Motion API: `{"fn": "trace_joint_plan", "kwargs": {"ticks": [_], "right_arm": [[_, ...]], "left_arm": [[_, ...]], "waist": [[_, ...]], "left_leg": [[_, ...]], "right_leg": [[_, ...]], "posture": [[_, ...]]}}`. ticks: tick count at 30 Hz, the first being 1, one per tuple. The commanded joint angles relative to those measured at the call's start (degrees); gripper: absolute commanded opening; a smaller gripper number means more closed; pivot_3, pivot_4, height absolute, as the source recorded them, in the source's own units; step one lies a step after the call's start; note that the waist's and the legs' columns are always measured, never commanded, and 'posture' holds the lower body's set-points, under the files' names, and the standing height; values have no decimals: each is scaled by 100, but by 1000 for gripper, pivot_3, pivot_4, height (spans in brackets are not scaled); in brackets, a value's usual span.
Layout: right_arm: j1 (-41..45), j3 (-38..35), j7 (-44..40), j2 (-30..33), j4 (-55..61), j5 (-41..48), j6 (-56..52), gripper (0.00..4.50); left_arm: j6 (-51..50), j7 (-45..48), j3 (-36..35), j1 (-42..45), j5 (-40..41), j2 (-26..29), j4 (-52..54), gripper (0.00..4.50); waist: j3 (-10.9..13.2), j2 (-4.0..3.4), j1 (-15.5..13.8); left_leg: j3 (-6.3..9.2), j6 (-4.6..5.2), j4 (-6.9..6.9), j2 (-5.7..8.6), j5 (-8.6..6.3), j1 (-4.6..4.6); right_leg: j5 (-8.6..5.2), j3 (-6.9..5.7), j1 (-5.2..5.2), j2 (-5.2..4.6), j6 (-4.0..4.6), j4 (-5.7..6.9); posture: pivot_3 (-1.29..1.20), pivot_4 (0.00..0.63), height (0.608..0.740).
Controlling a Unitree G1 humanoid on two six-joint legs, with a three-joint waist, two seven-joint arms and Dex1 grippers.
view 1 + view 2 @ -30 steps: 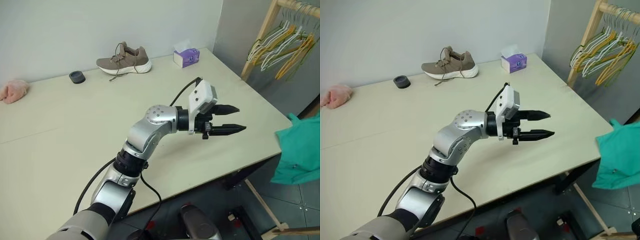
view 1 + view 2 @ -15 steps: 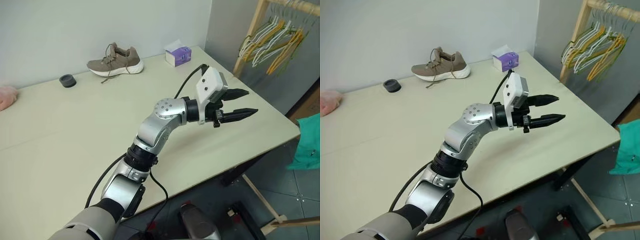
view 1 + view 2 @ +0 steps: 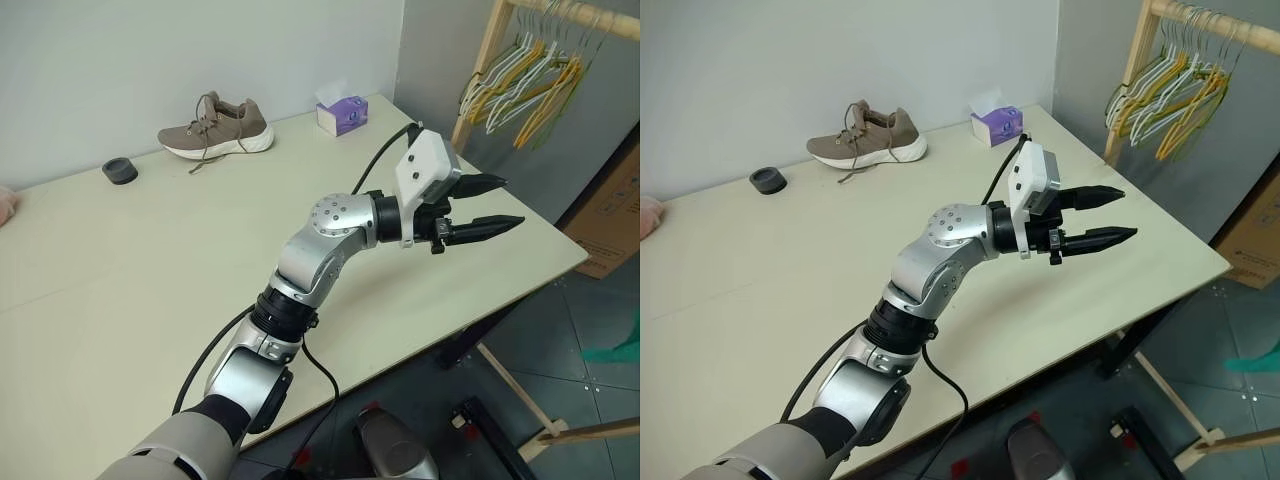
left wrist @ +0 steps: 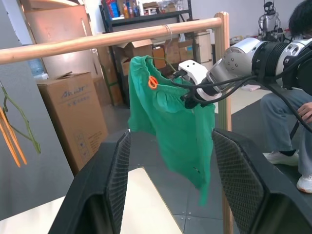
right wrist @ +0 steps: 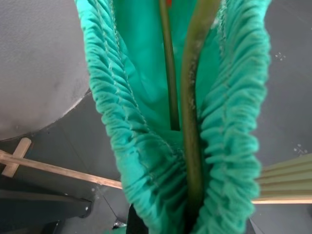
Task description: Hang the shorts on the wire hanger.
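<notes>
The teal-green shorts point(image 4: 170, 131) hang in the air beside the table, below a wooden rail point(image 4: 107, 41). A sliver of them shows at the right edge of the head view point(image 3: 628, 345). The olive-green wire hanger point(image 5: 190, 122) runs inside their gathered waistband, and its hook point(image 4: 163, 61) sticks up near the rail. My right gripper point(image 4: 191, 97) is shut at the waistband, on the hanger wire with fabric bunched around it. My left gripper point(image 3: 513, 200) is open and holds nothing. It points level over the table's right part, toward the shorts.
A tan shoe point(image 3: 215, 125), a purple tissue box point(image 3: 341, 113) and a small black ring point(image 3: 119, 171) sit at the table's far side. A wooden rack with bunched yellow, white and green hangers point(image 3: 520, 85) stands beyond the right edge. Cardboard boxes point(image 4: 73, 117) and a seated person point(image 4: 292, 97) are behind the shorts.
The head view has swung to the right. The shorts have slid from well in view at the right edge to a mere sliver there. The left gripper has stayed open and moved a little to the right and up.
</notes>
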State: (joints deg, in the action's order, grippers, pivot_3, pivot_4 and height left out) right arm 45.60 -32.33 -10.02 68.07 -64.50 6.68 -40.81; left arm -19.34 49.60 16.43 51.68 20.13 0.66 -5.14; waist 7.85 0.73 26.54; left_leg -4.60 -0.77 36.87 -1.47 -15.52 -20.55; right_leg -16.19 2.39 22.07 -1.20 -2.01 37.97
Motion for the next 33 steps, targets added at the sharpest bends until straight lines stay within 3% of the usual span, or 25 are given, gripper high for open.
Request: {"fn": "trace_joint_plan", "kwargs": {"ticks": [1,5,8,19,20,27,33], "right_arm": [[74,83,-138,162,-46,110,142,0],[183,108,-244,157,39,249,236,0],[251,25,-187,146,151,366,261,698],[-533,-237,111,-26,1411,513,664,4304],[-745,-240,106,-69,1693,468,771,4461],[-1992,-704,377,-619,3593,364,1271,4461],[-2490,-938,1065,-927,4394,-62,2135,4461]], "left_arm": [[22,21,-186,179,102,-42,46,2774],[-128,103,-215,182,235,-51,122,2774],[-206,107,-254,203,284,-62,139,2798],[-191,104,-241,199,252,-22,127,2798],[-187,99,-241,195,249,-22,126,2798],[-169,86,-243,159,230,2,120,2798],[-156,62,-235,146,208,7,102,2798]], "waist": [[-1,-1,12],[-2,-2,36],[-3,-5,39],[-5,-8,33],[-5,-8,33],[-5,-9,30],[-7,-11,25]], "left_leg": [[0,0,0,0,0,0],[0,0,-1,-1,0,1],[-1,0,-1,-1,0,1],[-4,0,1,1,0,1],[-4,0,1,0,0,1],[-4,0,3,0,0,1],[-3,0,2,1,-1,0]], "right_leg": [[0,0,0,0,0,0],[0,0,0,1,0,0],[0,1,0,1,0,1],[0,6,0,0,-2,1],[1,6,0,0,-3,1],[1,7,0,0,-7,3],[1,6,0,0,-9,3]], "posture": [[-451,81,740],[-450,80,740],[-447,80,740],[-440,80,740],[-440,80,740],[-438,82,740],[-435,83,740]]}}
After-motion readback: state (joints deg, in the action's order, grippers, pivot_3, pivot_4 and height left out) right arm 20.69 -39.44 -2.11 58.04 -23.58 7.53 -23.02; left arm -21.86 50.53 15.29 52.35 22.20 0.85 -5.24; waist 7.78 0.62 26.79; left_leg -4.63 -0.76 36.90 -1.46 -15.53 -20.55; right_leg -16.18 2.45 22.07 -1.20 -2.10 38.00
